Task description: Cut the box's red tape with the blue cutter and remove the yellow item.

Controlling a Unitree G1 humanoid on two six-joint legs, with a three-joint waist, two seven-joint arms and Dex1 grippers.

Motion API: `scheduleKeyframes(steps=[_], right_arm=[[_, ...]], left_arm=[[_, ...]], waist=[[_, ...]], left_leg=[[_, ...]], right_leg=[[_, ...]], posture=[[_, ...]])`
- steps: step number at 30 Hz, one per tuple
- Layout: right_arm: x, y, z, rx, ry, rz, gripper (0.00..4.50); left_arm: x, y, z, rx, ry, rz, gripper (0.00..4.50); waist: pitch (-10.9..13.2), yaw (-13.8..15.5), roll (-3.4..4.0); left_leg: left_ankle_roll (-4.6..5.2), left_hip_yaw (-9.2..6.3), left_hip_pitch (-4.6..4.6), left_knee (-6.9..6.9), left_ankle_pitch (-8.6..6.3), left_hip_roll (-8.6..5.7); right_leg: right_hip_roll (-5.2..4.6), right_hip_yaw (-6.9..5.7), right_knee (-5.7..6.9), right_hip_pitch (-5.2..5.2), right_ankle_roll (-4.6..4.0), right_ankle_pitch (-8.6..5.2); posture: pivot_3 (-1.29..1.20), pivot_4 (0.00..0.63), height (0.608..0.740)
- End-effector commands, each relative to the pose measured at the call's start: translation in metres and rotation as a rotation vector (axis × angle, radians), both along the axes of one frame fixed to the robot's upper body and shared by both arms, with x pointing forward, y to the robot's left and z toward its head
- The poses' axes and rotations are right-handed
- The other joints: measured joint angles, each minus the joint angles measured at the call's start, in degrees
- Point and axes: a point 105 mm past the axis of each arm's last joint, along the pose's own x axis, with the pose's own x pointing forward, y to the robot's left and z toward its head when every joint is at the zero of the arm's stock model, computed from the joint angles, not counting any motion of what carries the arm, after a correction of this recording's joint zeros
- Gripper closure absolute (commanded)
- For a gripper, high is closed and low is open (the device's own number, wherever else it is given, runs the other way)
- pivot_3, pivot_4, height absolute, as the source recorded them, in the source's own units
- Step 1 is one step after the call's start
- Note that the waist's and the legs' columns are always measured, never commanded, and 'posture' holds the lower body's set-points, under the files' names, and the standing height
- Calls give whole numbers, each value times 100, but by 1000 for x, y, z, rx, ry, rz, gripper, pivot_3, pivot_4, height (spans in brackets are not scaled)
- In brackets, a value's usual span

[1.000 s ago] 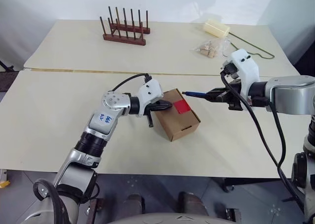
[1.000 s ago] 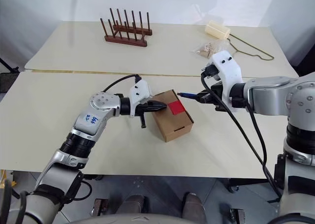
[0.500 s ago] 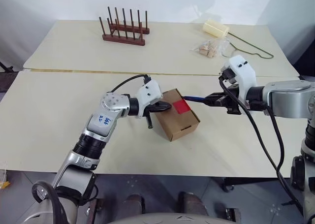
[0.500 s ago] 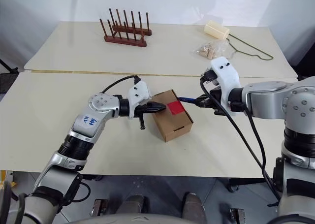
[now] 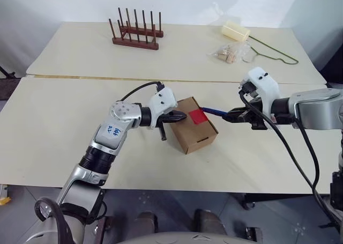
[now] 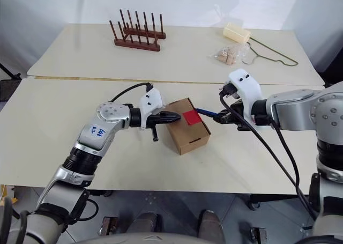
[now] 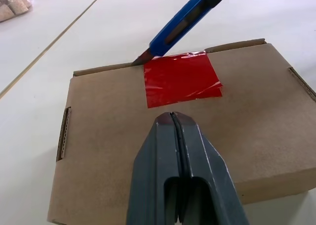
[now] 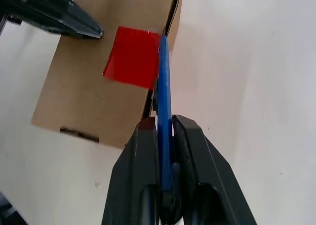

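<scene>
The box (image 5: 195,125) lies closed at the desk's (image 5: 64,120) centre, red tape (image 7: 180,79) on top. The cutter's (image 8: 163,106) tip meets the tape's edge at the box's 3 o'clock side, clamped in the right gripper (image 8: 164,136). The left gripper (image 7: 172,123), fingers pressed together, rests on the lid at 9 o'clock.

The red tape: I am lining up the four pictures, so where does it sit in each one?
Left eye view: red tape on the box top, centre of picture.
Right eye view: just right of centre.
Left wrist view: upper middle, beyond the shut left pincer.
Right wrist view: upper left of centre.
Shared landmark: the blue cutter, its tip at the tape's edge.
</scene>
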Motion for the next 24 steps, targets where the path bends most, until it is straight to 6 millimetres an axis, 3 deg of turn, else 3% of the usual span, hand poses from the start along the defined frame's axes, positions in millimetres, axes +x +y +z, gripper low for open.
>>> scheduleKeyframes(steps=[1, 10, 19, 24], right_arm=[[-6, 5, 1, 19, 34, 41, 4352], [-4, 12, -2, 85, 95, 48, 4352], [13, 20, -4, 111, 93, -12, 4352], [10, 26, -3, 104, 130, 29, 4352]], left_arm=[[1, 1, -23, 75, 60, 33, 4500], [-5, -2, -28, 75, 80, 26, 4500], [-6, -2, -29, 71, 88, 36, 4500], [-5, 0, -30, 71, 92, 50, 4500]], waist=[[0, 2, 0], [-1, 0, 0], [-8, -75, 3], [-9, -121, 4]], left_leg=[[0, 0, 1, 1, 0, 0], [0, 0, 6, 2, 0, 0], [-1, 1, 17, 4, 1, 2], [0, -1, 18, 4, 1, 2]], right_leg=[[0, 0, 0, 1, 0, 0], [0, 0, 0, 8, 0, 0], [0, 3, 7, 15, -1, 0], [0, 4, 10, 15, -1, 0]], posture=[[0, 150, 740], [0, 150, 740], [0, 150, 740], [0, 150, 740]])
